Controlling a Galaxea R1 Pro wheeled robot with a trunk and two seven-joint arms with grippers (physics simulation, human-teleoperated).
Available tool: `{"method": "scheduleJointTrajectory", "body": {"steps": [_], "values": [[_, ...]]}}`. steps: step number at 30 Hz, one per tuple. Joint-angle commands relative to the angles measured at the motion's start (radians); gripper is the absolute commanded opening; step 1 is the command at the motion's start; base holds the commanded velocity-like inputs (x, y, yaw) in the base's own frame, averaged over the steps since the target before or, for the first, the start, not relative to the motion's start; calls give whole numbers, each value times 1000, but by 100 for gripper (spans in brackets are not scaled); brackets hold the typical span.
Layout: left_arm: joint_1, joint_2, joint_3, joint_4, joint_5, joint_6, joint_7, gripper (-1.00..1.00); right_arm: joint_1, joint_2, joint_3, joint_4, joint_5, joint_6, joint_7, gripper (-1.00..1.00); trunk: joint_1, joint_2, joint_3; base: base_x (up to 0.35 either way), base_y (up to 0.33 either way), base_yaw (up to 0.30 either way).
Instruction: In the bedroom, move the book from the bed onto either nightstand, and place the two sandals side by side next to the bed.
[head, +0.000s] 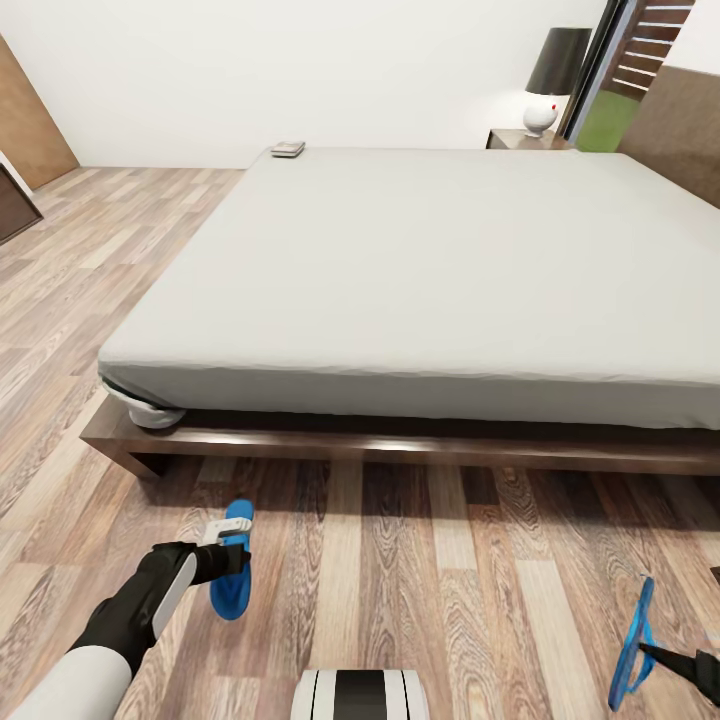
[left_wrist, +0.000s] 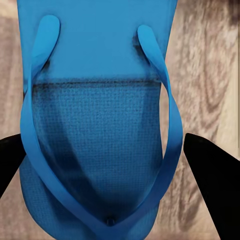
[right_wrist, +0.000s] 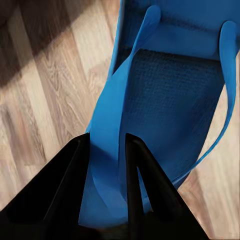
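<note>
Blue rubber marks both sandals, each close to a gripper over the plank floor (head: 420, 600) in front of the bed (head: 400, 260). The left sandal (head: 232, 572) is flat, sole down, near the bed's corner; the left gripper (head: 225, 545) is right at it, and in the left wrist view its dark fingers (left_wrist: 212, 165) stand apart on either side of the sandal (left_wrist: 95, 125). Whether this sandal has just been set down, is about to be gripped or is already gripped cannot be told. The right sandal (head: 632, 645) hangs on edge, well apart from the first, because the right gripper (head: 655, 652) pinches it by a strap: in the right wrist view the two fingers (right_wrist: 142, 170) are clamped on the blue band (right_wrist: 107, 145), so the sole dangles sideways over the floor. To lie side by side, this one probably needs carrying toward its mate and laying flat.

A small flat object, probably the book (head: 288, 148), rests at the bed's far corner, not yet moved. A nightstand (head: 525, 138) with a lamp (head: 550, 85) stands beyond the far side.
</note>
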Motion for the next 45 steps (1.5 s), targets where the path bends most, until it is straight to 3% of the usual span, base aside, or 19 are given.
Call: {"method": "scheduleJointTrajectory", "body": {"steps": [1, 3, 6, 10, 16, 27, 45], "values": [[0, 0, -2, -1, 6, 5, 2, -100, 0, -1, 10, -37, -10, 72, 2, -100, 0, 0, -1, 0, 0, 0], [0, -2, -2, -1, 6, 5, 2, -100, 0, -2, 8, -126, -11, 172, 5, -100, 0, 0, -1, 0, 0, 0], [0, -3, -3, -1, 7, 5, 2, -100, 0, -2, 6, -246, -12, 238, 7, -100, 0, 0, -1, 0, 0, 0], [0, -4, -3, -1, 7, 6, 1, -100, 0, -2, 5, -323, -13, 322, 10, -100, 0, 0, -1, 0, 0, 0], [0, -3, -2, -1, 7, 6, 0, -100, 0, 1, 12, -417, -9, 338, 11, -100, 0, 0, -1, 0, 0, 0], [0, -1, 2, 0, 4, 6, 2, -100, 0, 1, 7, -425, -6, 338, 9, -100, 0, 0, -1, 0, 11, 0], [0, 0, 4, 0, 4, 6, 2, -100, 0, 1, 5, -425, -6, 338, 9, -100, 0, 0, -1, 0, 206, 0]]}}
